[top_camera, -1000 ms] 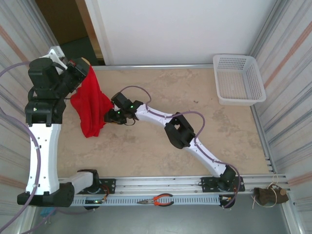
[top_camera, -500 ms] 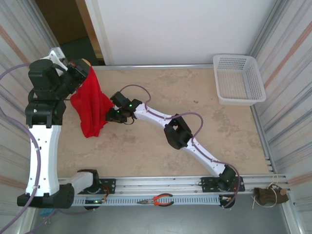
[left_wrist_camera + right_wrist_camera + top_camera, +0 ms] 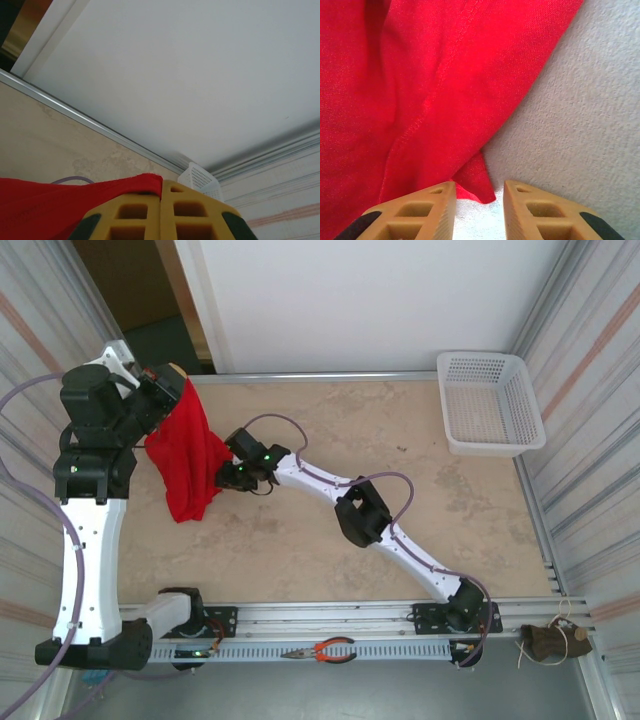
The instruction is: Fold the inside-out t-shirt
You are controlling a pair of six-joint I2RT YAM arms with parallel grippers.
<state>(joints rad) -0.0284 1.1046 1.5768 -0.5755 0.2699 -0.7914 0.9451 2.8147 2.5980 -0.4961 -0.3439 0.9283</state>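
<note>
Left gripper (image 3: pixel 168 382) pressed shut on the top of the red t-shirt (image 3: pixel 188 455), which hangs bunched at far left | right gripper (image 3: pixel 479 192) fingers apart, shirt corner between the tips | white basket (image 3: pixel 490 405) in far right corner, well apart | sleeves and neck lost in folds | left arm raised, right arm stretched low leftward

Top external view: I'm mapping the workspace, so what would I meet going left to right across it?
The red t-shirt hanging at the left → orange-handled pliers by the front rail → white basket at the far right.
</note>
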